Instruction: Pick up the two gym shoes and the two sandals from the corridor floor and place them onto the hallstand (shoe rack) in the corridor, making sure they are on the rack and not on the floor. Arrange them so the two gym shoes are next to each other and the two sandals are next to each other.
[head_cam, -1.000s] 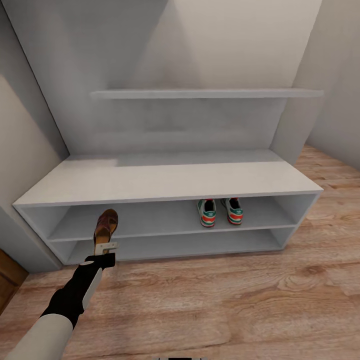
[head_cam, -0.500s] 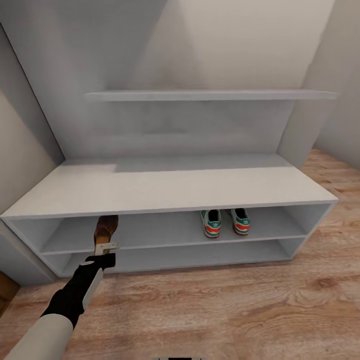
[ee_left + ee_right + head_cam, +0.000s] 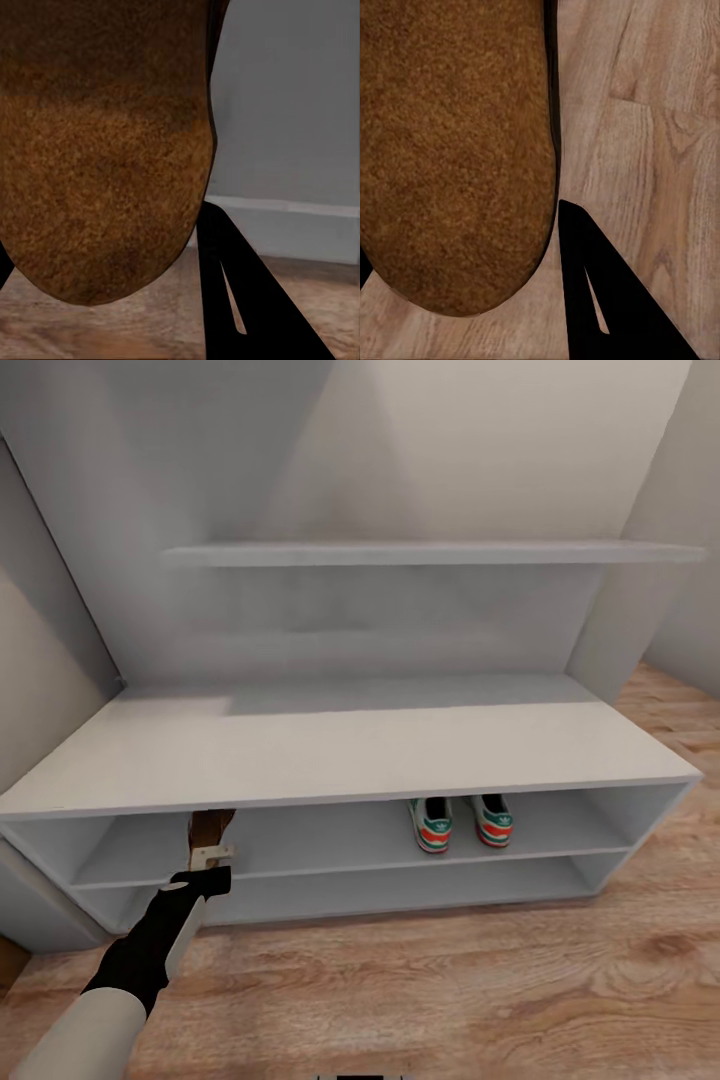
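In the head view my left gripper is shut on a brown sandal, whose front end lies under the hallstand's flat top, at the left of the upper shelf. The left wrist view has that sandal's brown sole between dark fingers, with grey rack behind. The two gym shoes stand side by side on the upper shelf at the right, heels outward. My right gripper is shut on the other sandal, above the corridor floor.
A long wall shelf runs above the hallstand. The lower shoe shelf sits just above the floor. Grey walls close in on both sides, and wood floor stretches in front of the rack.
The view has moved closer to the rack. The sandal in my left gripper has gone deeper under the rack's top, so less of it shows.
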Controlling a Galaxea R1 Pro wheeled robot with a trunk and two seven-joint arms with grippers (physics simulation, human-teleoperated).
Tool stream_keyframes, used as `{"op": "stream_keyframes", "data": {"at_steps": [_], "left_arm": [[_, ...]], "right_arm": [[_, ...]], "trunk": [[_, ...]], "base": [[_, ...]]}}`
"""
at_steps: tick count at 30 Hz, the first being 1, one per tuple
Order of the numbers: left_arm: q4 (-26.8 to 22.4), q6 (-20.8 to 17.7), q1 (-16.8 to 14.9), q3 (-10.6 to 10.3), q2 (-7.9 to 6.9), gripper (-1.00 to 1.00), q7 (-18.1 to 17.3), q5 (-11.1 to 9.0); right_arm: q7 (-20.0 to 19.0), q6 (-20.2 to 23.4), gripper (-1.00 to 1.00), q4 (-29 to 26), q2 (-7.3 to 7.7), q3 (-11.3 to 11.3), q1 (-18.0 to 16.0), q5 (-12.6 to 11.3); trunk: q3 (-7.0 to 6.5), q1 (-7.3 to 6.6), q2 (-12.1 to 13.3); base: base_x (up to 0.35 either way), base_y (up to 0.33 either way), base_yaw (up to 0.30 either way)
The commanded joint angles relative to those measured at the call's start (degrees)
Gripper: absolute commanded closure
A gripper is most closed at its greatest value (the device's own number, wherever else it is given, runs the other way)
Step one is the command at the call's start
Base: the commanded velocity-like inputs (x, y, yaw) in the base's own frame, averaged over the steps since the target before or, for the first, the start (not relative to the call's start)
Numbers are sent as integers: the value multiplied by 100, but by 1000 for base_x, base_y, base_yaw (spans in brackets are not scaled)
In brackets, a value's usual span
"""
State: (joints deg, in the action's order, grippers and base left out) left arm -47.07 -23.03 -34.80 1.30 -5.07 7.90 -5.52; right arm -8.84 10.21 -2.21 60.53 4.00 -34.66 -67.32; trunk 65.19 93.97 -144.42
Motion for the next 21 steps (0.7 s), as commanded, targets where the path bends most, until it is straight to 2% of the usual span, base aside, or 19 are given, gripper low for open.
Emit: {"op": "stream_keyframes", "data": {"at_steps": [1, 4, 13, 21], "left_arm": [[-10, -35, 0, -7, -2, 100, 27, -37], [-10, -35, 0, -5, 4, 100, 27, -37], [-9, -34, 0, -7, 6, 100, 27, -37], [-11, -34, 0, -7, 9, 100, 27, -37]], "right_arm": [[-13, 25, 100, 10, 3, 39, -15, -62], [-13, 25, 100, 10, 3, 39, -15, -62], [-13, 25, 100, 10, 3, 40, -15, -62], [-13, 25, 100, 10, 3, 41, -15, -62]], "trunk": [[5, 2, -2], [5, 2, -2], [5, 2, -2], [5, 2, -2]], "base": [[306, 117, 0], [246, 71, 0], [64, 7, 0], [286, 0, 0]]}}
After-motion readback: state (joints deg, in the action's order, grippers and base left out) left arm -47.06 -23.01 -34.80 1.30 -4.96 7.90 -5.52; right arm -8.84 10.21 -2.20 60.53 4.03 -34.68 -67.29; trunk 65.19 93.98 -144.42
